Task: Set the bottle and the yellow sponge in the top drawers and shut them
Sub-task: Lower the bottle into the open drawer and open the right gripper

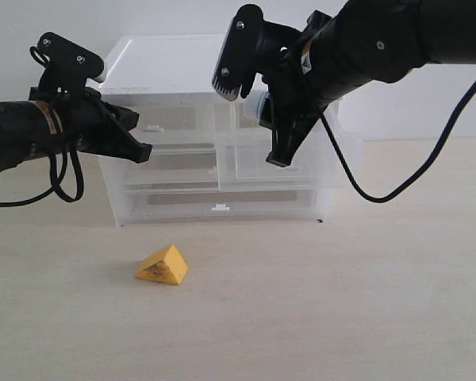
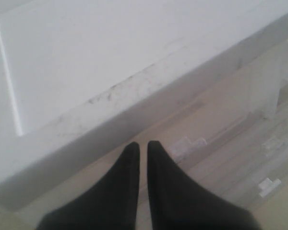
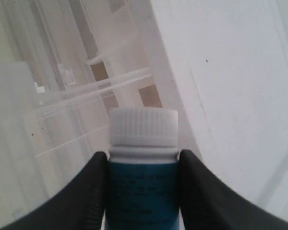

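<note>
My right gripper (image 1: 266,119) hangs above the pulled-out right top drawer (image 1: 293,163), shut on the bottle (image 1: 255,107). In the right wrist view the bottle (image 3: 143,129), white-capped with a teal label, sits between the right gripper's (image 3: 143,155) two fingers, over translucent drawer walls (image 3: 53,129). The left top drawer (image 1: 170,123) is pushed in. My left gripper (image 1: 145,151) is shut and empty just in front of it, left of its white handle (image 1: 152,128). The left wrist view shows my left gripper (image 2: 143,144) with its tips together under the cabinet's white top (image 2: 110,57). The yellow sponge (image 1: 163,266) lies on the table in front of the cabinet.
The translucent cabinet (image 1: 127,202) stands at the back of the light wooden table (image 1: 341,302), with two full-width drawers below the top ones; the lowest has a handle (image 1: 220,208). A black cable (image 1: 389,190) loops from the right arm beside the cabinet.
</note>
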Motion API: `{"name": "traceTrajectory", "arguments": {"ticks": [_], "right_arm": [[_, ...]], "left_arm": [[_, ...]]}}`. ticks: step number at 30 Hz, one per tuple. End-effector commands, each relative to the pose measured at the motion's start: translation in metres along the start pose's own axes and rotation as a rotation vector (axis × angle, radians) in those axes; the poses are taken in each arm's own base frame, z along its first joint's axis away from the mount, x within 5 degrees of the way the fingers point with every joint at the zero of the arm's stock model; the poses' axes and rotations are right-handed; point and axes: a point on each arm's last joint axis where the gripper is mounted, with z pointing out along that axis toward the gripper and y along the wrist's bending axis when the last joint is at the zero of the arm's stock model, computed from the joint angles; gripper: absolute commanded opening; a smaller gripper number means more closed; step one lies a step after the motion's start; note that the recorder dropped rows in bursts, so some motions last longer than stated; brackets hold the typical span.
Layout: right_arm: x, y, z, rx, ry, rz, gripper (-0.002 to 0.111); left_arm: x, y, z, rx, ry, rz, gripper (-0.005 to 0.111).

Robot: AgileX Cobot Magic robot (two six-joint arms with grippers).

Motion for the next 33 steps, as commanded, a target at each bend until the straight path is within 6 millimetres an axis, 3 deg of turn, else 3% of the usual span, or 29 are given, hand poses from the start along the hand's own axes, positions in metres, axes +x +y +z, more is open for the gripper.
{"name": "traceTrajectory", "arguments": {"ticks": [1, 6, 10, 24, 27, 33], "right_arm": [[-0.003, -0.003, -0.002, 0.019, -0.018, 0.003, 0.028], [-0.002, -0.003, -0.002, 0.015, -0.01, 0.02, 0.03], [-0.002, -0.003, -0.002, 0.015, -0.01, 0.032, 0.053], [-0.004, -0.005, -0.004, 0.029, -0.032, 0.075, 0.05], [-0.006, -0.01, -0.013, 0.048, -0.054, 0.173, 0.05], [-0.01, -0.032, -0.05, 0.077, -0.018, 0.613, 0.05]], "left_arm": [[-0.006, 0.003, -0.002, -0.011, -0.018, -0.004, 0.004], [-0.006, 0.003, -0.002, -0.011, -0.016, -0.004, 0.004], [-0.006, 0.003, -0.002, -0.011, -0.016, -0.004, 0.004], [-0.006, 0.003, -0.002, -0.011, -0.016, -0.004, 0.004], [-0.006, 0.003, -0.002, -0.011, -0.016, -0.004, 0.004], [-0.006, 0.003, -0.002, -0.011, -0.016, -0.004, 0.004]]}}
